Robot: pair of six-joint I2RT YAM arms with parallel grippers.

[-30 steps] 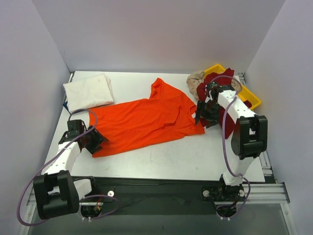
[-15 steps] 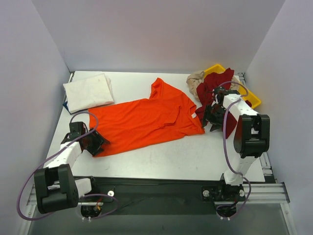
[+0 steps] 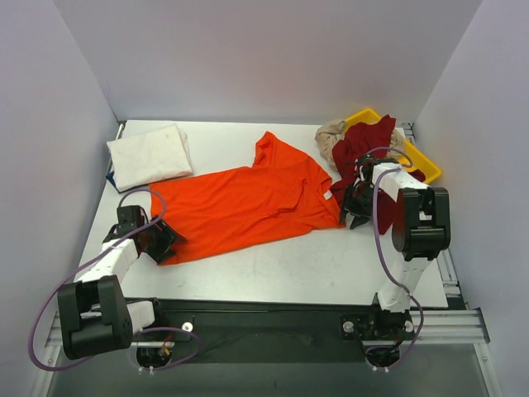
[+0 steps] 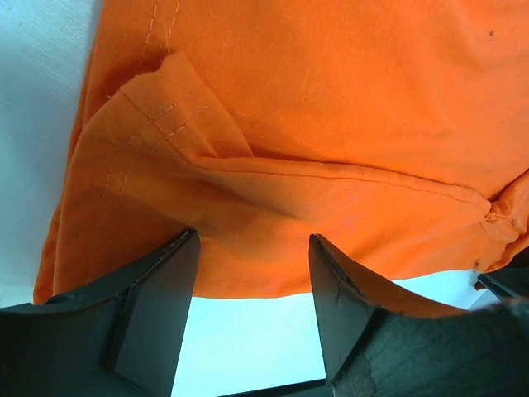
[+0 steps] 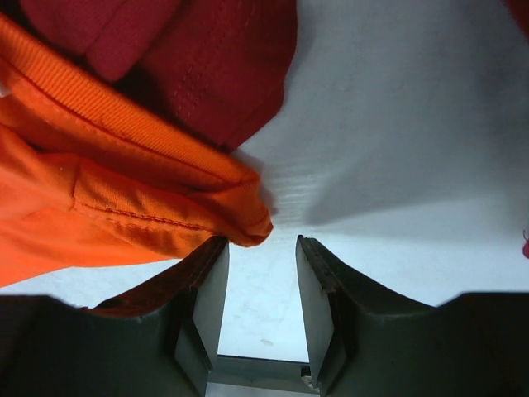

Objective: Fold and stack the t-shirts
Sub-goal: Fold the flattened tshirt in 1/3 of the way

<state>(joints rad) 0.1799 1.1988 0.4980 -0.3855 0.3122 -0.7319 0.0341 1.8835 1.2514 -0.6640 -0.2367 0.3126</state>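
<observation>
Orange cloth covers the middle of the tabletop [image 3: 289, 256]. The orange t-shirt [image 3: 248, 203] lies opened out flat, which I judge is how it needs to be before any fold can be made. Its long axis runs slantwise, from the hem at the near left to the collar end at the right, where a small white label shows. One sleeve points toward the far wall and the other ends low on the right. The arms sit at the two opposite ends of that axis, probably to take hold of both ends together. The left jaws are spread wide at the near-left hem corner. Their fingertips [image 4: 183, 248] just meet the hem's edge, bare tabletop shows between them, and nothing is pinched. The right jaws stand closer together at the right-hand sleeve corner. That corner brushes one fingertip [image 5: 216, 248], but the gap itself shows only tabletop, so I judge the cloth is not gripped there. The dark red t-shirt [image 3: 364, 145] lies just beside this corner, and its edge touches the orange one in the right wrist view. It is heaped with the beige t-shirt [image 3: 331, 132] over the yellow tray [image 3: 426, 165] at the far right, both unfolded. The white t-shirt [image 3: 149, 155] rests folded at the far left, right beside the orange one, likely the base of the stack.
</observation>
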